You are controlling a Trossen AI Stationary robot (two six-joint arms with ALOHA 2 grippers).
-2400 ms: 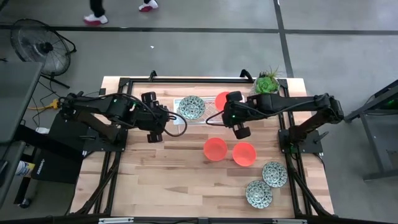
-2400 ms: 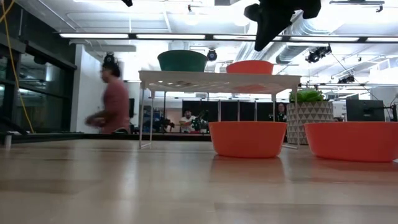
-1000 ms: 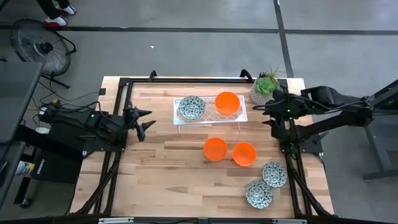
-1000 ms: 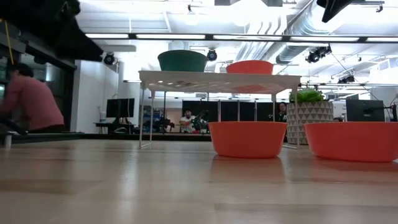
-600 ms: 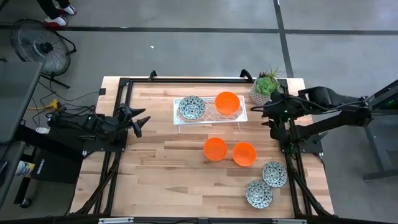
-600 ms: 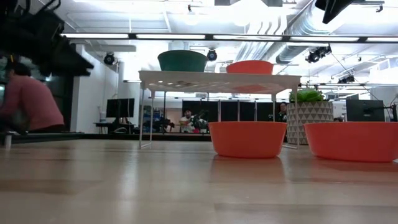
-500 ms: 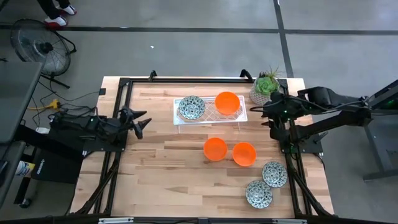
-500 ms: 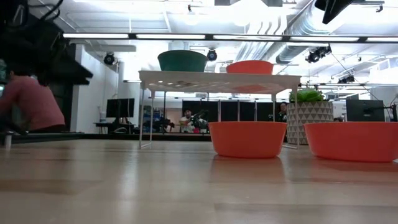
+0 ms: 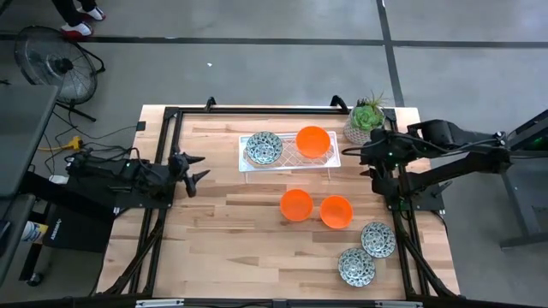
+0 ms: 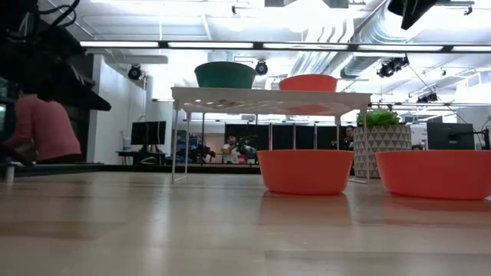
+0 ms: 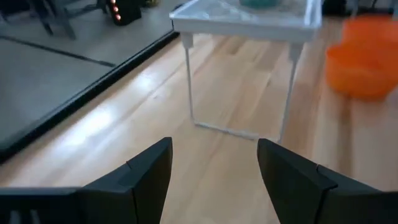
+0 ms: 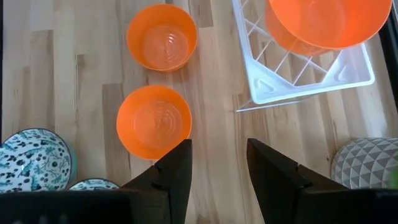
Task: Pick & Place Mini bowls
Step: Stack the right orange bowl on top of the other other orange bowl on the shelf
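A white wire rack [image 9: 289, 157] stands at the table's far middle. On top of it rest a mosaic mini bowl [image 9: 264, 147] and an orange mini bowl [image 9: 313, 141]. Two orange mini bowls [image 9: 296, 204] [image 9: 336, 211] sit on the table in front of the rack. Two mosaic mini bowls [image 9: 377, 239] [image 9: 356, 266] sit at the near right. My left gripper [image 9: 195, 168] hangs open by the table's left edge, with nothing between its fingers [image 11: 149, 177]. My right gripper [image 9: 368, 156] hangs open above the right edge, beside the plant pot.
A pale patterned pot with a green plant [image 9: 366, 120] stands at the far right corner, close to my right arm. Black frame rails [image 9: 163, 197] run along both side edges. Bare wood lies left of the rack and along the near edge. A person [image 10: 42, 130] is in the room behind.
My left arm has sunk lower at the table's left edge and drawn back slightly toward that edge. The bowls and the rack have stayed where they were.
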